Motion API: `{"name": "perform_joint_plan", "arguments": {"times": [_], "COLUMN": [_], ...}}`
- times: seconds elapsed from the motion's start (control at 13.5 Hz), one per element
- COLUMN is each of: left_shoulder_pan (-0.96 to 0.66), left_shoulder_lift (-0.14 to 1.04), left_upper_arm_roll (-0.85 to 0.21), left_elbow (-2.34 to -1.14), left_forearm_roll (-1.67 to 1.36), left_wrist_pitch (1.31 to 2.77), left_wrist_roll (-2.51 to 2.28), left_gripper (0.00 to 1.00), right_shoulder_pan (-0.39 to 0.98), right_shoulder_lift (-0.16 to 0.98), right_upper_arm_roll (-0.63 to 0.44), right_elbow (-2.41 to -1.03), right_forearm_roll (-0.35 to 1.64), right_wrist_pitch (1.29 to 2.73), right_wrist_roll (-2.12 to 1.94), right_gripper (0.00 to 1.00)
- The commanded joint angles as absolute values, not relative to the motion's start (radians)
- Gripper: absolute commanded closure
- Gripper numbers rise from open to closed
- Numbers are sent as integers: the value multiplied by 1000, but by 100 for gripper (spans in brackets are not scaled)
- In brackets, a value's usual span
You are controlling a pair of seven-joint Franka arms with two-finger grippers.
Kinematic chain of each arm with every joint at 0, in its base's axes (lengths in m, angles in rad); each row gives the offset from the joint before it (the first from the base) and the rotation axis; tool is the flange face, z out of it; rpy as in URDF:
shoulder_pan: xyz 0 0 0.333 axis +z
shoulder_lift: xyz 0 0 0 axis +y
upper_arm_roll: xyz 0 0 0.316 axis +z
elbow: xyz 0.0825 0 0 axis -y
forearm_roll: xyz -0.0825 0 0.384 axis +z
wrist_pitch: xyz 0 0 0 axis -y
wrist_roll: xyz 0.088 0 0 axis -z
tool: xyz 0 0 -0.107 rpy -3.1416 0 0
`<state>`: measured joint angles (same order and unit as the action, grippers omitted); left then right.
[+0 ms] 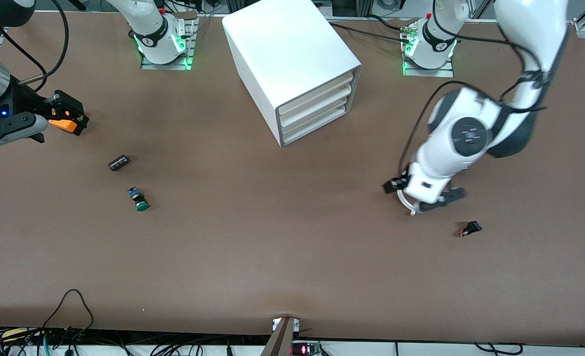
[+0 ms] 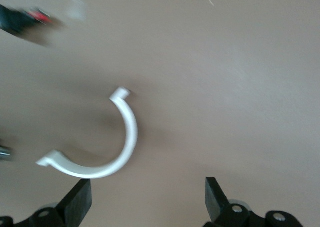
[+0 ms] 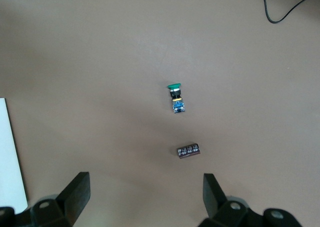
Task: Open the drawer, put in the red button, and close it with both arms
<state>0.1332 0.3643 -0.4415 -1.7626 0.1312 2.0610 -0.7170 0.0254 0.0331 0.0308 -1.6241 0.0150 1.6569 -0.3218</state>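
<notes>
At the top centre of the front view stands the big white boxy cabinet [image 1: 292, 64], its three cream-fronted drawers [image 1: 317, 111] all pushed in. The left gripper [image 1: 428, 198] hangs low at centre right of that view, fingers [image 2: 80, 202] spread wide, over a white curved plastic half-ring [image 2: 107, 147] on the brown table [image 1: 272, 247]. The small red-capped button with a black body [image 1: 470, 229] lies just lower right of it. At the upper left edge, the right gripper [image 1: 67, 118] waits, fingers [image 3: 75, 194] spread, above a green-capped button [image 1: 139, 199] and a small dark cylinder [image 1: 119, 162].
</notes>
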Motion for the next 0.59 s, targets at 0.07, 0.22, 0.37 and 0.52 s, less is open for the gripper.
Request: {"name": "perform_joint_plan", "arguments": {"times": [0.07,0.22,0.37,0.52], "left_shoulder_pan": [92,95,103,104], "left_shoulder_lift": [238,194,140,89], "left_upper_arm_roll": [-244,-190,-158,-130], "left_elbow": [-1781,-1781,-1778,-1772], "left_forearm_roll": [-23,-37,-37,-37], "left_wrist_pitch": [1971,1938,1890,1839], "left_wrist_roll": [-412,-315,-249,-200], "left_gripper": [0,0,0,0], "right_shoulder_pan": [3,6,6,5], "right_shoulder_lift": [43,43,44,44], "right_upper_arm_roll": [43,43,43,41], "right_elbow": [-1611,-1609,-1609,-1609], "right_forearm_roll": [15,15,15,15], "right_wrist_pitch": [1652,1651,1655,1660], "right_wrist_roll": [-314,-314,-314,-314], "right_gripper": [0,0,0,0]}}
